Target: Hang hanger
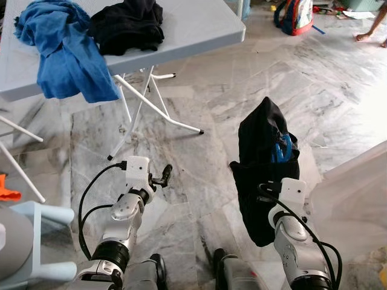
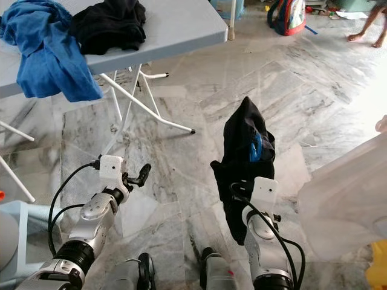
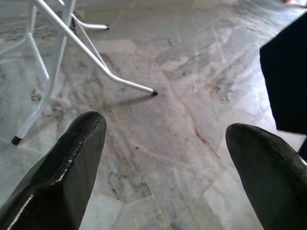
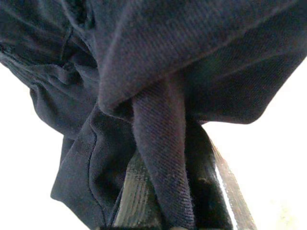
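Both head views look down at the marble floor (image 1: 205, 96); the 2 wrist views sit close, the left sharing that floor.

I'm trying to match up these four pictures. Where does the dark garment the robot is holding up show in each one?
Left eye view: dark garment, right of centre, above the right gripper.
Right eye view: the garment, near centre, with a blue hanger peeking out.
Left wrist view: a dark patch at one edge.
Right wrist view: folds close up.
Shared landmark: the white table leg.
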Controlling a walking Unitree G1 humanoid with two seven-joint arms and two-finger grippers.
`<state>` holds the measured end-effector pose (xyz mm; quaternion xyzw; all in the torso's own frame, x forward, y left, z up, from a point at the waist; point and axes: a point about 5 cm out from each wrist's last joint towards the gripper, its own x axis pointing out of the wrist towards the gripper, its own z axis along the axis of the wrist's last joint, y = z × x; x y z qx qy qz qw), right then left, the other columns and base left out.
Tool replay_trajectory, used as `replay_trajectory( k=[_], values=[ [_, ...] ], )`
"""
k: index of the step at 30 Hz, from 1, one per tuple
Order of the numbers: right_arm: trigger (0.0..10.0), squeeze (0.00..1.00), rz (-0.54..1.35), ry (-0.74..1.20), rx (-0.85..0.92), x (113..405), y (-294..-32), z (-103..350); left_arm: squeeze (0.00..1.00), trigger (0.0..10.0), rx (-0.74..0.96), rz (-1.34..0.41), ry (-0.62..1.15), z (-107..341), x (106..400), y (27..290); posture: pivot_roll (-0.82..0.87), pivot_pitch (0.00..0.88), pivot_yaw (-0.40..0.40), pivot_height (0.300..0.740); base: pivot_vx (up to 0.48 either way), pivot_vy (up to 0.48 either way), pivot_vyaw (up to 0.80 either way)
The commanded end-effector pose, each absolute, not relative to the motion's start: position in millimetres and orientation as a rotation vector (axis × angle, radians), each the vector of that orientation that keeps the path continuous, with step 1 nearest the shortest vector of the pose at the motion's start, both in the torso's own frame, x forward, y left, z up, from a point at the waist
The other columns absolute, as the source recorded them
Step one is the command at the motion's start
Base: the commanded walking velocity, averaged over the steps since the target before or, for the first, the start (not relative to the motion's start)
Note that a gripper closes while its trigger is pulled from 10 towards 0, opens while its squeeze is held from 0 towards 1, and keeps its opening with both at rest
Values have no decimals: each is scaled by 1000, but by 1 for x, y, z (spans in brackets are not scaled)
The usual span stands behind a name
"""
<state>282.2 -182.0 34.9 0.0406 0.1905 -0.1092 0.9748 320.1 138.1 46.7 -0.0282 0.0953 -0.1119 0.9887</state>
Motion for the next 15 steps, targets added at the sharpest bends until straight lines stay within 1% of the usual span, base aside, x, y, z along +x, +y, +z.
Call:
replay_trajectory(
  k=[1, 9, 15],
  values=[
    [10000, 0, -234, 356, 94, 282, -185, 38, 0, 10000, -61, -232, 224, 38, 313, 141, -185, 191, 42, 740, 0, 0, 0],
    [10000, 0, -249, 360, 107, 279, -184, 37, 0, 10000, -63, -267, 231, 41, 316, 138, -194, 187, 61, 740, 295, 0, -780],
    [10000, 0, -252, 364, 106, 275, -185, 35, 0, 10000, -73, -285, 232, 41, 317, 137, -206, 193, 59, 740, 367, 0, -800]
  ],
)
